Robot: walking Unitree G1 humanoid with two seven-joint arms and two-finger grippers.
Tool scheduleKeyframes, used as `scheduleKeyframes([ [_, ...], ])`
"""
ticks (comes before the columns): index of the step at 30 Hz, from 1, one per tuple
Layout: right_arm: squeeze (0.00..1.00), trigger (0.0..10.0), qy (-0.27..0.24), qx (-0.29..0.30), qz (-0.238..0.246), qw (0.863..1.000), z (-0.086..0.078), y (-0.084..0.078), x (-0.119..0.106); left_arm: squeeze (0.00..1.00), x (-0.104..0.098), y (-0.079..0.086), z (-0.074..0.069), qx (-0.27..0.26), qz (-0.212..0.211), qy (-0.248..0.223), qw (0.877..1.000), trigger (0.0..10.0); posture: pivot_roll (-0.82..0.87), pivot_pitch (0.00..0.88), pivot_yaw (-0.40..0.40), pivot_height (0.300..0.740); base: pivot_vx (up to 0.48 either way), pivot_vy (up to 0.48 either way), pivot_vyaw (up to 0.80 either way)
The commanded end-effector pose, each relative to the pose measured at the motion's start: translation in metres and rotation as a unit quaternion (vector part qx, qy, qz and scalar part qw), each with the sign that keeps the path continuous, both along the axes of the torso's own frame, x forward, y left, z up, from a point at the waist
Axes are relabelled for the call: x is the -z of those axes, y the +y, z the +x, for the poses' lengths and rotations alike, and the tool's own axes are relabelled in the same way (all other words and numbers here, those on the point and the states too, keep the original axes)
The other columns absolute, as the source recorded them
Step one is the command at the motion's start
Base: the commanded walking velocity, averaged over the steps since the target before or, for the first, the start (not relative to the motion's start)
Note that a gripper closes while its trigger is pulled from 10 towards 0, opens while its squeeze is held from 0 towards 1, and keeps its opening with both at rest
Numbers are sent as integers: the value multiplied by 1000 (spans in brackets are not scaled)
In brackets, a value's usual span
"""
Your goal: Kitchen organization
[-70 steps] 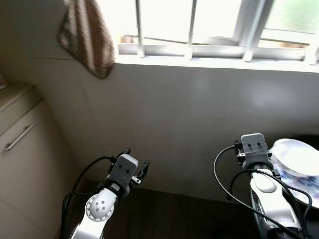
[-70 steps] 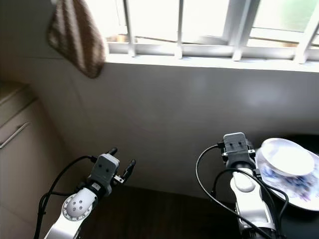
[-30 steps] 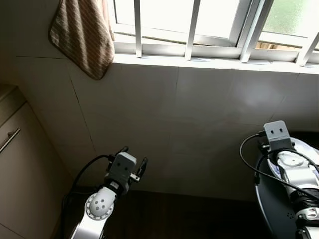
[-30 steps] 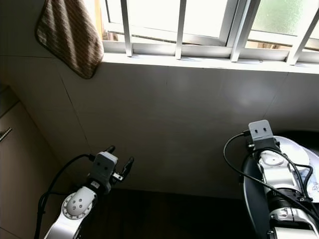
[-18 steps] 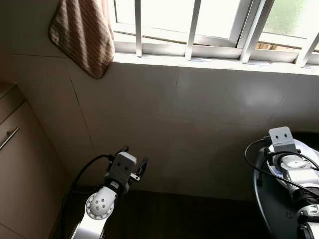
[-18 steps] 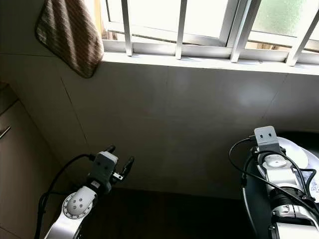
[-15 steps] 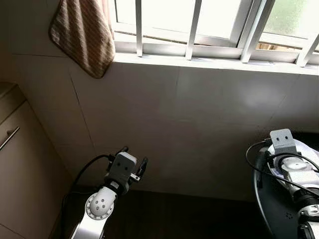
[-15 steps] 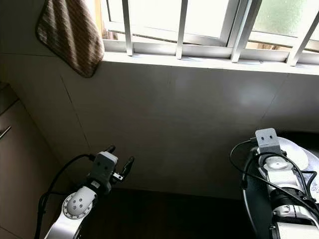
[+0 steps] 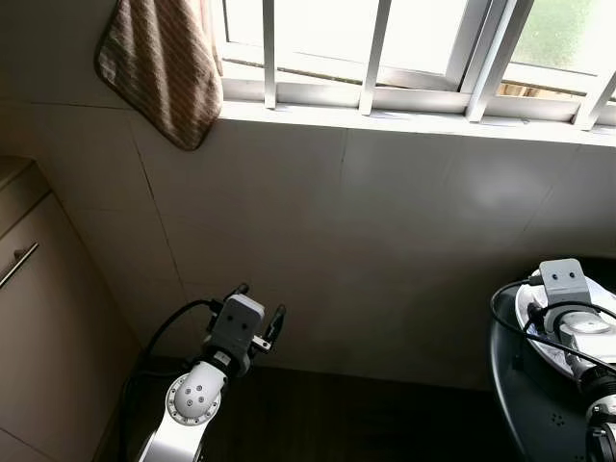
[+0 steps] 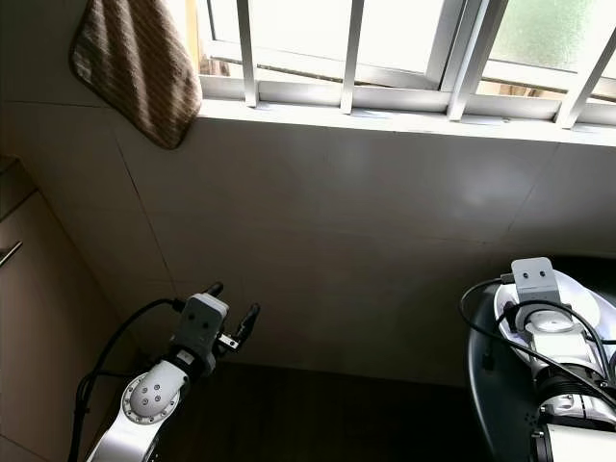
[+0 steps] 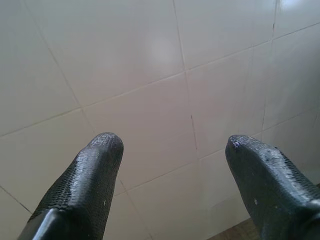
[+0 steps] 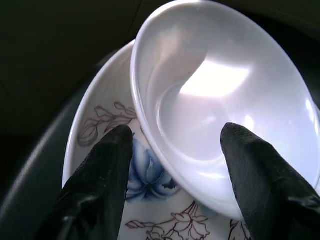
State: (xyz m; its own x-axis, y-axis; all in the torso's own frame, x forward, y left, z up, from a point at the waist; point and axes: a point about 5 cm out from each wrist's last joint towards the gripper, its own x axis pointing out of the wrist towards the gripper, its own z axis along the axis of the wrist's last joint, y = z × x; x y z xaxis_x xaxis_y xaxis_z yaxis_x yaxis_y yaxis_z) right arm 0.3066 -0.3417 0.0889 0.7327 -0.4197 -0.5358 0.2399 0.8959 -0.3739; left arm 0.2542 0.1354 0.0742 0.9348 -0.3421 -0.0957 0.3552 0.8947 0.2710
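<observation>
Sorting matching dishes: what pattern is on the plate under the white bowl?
The plate is white with blue flowers and brown leafy outlines, clearest in the right wrist view.

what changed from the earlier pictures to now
The right gripper has drawn back toward the robot and to its right; its open fingers now straddle the near rim of the white bowl on the flowered plate. The left gripper stayed open, facing the tiled wall.
</observation>
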Motion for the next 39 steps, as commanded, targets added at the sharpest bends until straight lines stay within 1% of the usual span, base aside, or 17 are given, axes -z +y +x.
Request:
scheduleKeyframes([
  [1, 0, 10000, 7, 12, 13, 1000, -4, -6, 1, 0, 2, -2, 0, 3, 0, 3, 1000, 10000, -12, 0, -24, 740, 0, 0, 0],
  [6, 0, 10000, 24, 8, 15, 1000, -11, -11, 8, 0, 2, -2, 0, 3, -2, 3, 1000, 10000, -14, 0, -23, 740, 0, 0, 0],
  [7, 0, 9490, 28, 10, 16, 999, -13, -12, 9, 0, 2, -2, 0, 3, -2, 3, 1000, 10000, -13, 0, -24, 740, 0, 0, 0],
  [8, 0, 3765, 30, 9, 18, 999, -14, -13, 10, 0, 2, -2, 0, 3, -3, 4, 1000, 10000, -12, 0, -24, 740, 0, 0, 0],
  [9, 0, 1804, 31, 8, 17, 999, -15, -14, 10, 0, 2, -2, 1, 2, -3, 3, 1000, 10000, -12, 0, -24, 740, 0, 0, 0],
  [10, 0, 1804, 31, 6, 17, 999, -15, -15, 10, 0, 2, -2, 1, 2, -3, 3, 1000, 10000, -12, 0, -24, 740, 0, 0, 0],
  [11, 0, 0, 29, 1, 13, 999, -15, -15, 10, 0, 2, -2, 1, 1, -3, 3, 1000, 10000, -11, 0, -25, 740, 0, 0, 0],
  [19, 0, 0, 48, -39, -36, 997, -14, -12, 12, 0, 1, 0, 2, -2, -5, 4, 1000, 10000, -11, 0, -24, 740, 0, 0, 0],
  [27, 0, 0, 67, -91, -96, 989, -13, -7, 15, 0, 1, 1, 3, -3, -5, 5, 1000, 10000, -11, 0, -22, 740, 0, 0, 0],
  [29, 0, 0, 60, -114, -153, 980, -10, -4, 12, 0, 1, 1, 3, -4, -6, 6, 1000, 10000, -10, 0, -22, 740, 0, 0, 0],
  [31, 0, 0, 58, -117, -164, 978, -9, -3, 11, 0, 1, 1, 3, -4, -6, 6, 1000, 10000, -10, 0, -22, 740, 0, 0, 0],
  [32, 0, 0, 48, -119, -190, 973, -7, -3, 7, 0, 1, 1, 3, -4, -6, 6, 1000, 10000, -8, 0, -21, 740, 0, 0, 0],
  [33, 0, 0, 48, -119, -190, 973, -7, -3, 7, 0, 1, 1, 3, -4, -6, 6, 1000, 10000, -8, 0, -21, 740, 0, 0, 0],
  [34, 0, 0, 26, -118, -224, 967, -2, -1, 0, 0, 1, 2, 3, -4, -6, 5, 1000, 10000, -8, 0, -21, 740, 0, 0, 0],
  [36, 0, 0, 16, -117, -238, 964, 0, 0, -4, 0, 1, 2, 3, -4, -6, 5, 1000, 10000, -9, 0, -21, 740, 0, 0, 0],
  [37, 0, 0, -25, -119, -268, 956, 7, 8, -14, 0, 1, 2, 3, -5, -7, 5, 1000, 10000, -10, 0, -19, 740, 0, 0, 0],
  [39, 0, 0, -58, -121, -280, 951, 11, 16, -18, 0, 1, 2, 3, -5, -9, 5, 1000, 10000, -13, 0, -19, 740, 0, 0, 0],
])
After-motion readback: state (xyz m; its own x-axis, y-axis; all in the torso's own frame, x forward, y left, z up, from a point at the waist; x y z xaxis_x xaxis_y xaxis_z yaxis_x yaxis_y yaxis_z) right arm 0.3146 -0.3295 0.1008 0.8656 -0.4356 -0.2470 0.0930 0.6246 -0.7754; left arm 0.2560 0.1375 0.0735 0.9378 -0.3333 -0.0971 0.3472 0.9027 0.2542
